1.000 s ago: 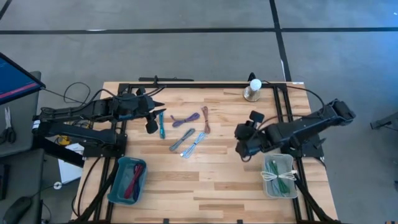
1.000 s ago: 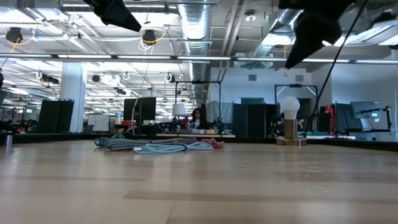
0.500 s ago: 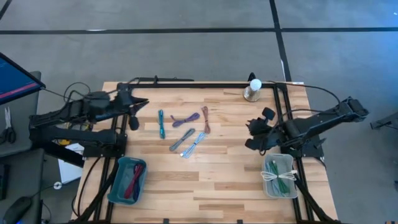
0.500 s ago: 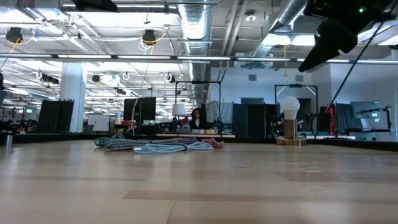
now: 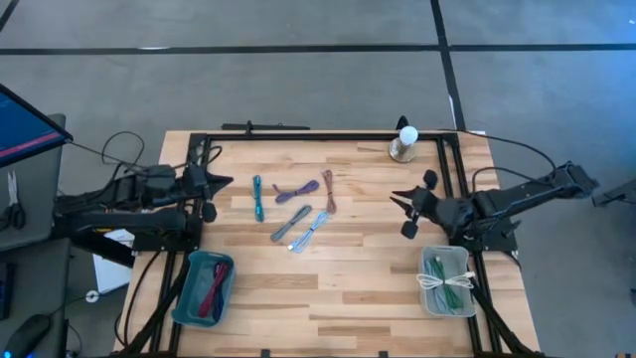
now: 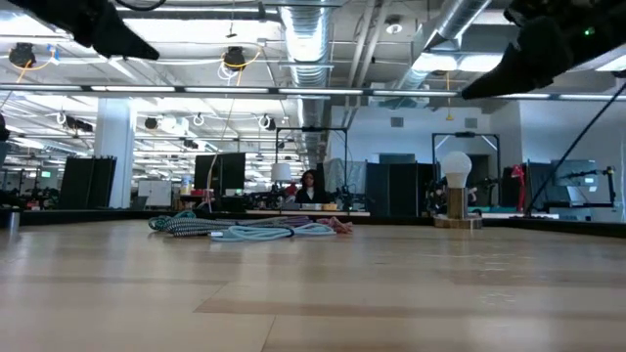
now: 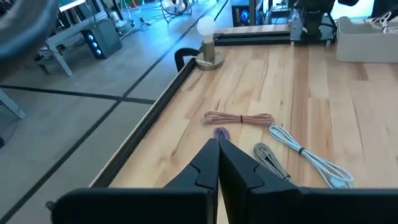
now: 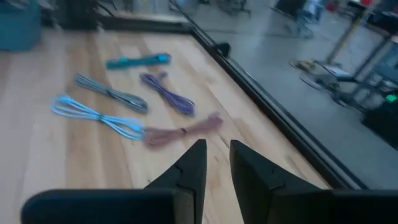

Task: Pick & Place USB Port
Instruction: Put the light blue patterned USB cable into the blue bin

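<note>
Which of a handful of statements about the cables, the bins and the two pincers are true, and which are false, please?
1. Five bundled cables lie loose on the table. True: teal cable, purple cable, pink cable, grey cable, light blue cable.
2. The left pincer is shut on the teal cable. False: it is shut but empty, at the table's left edge.
3. The teal bin is empty. False: it holds cables.
4. The clear bin sits on the right arm's side. True.
5. The right pincer holds the lamp. False: its jaws stand slightly apart, holding nothing.
</note>
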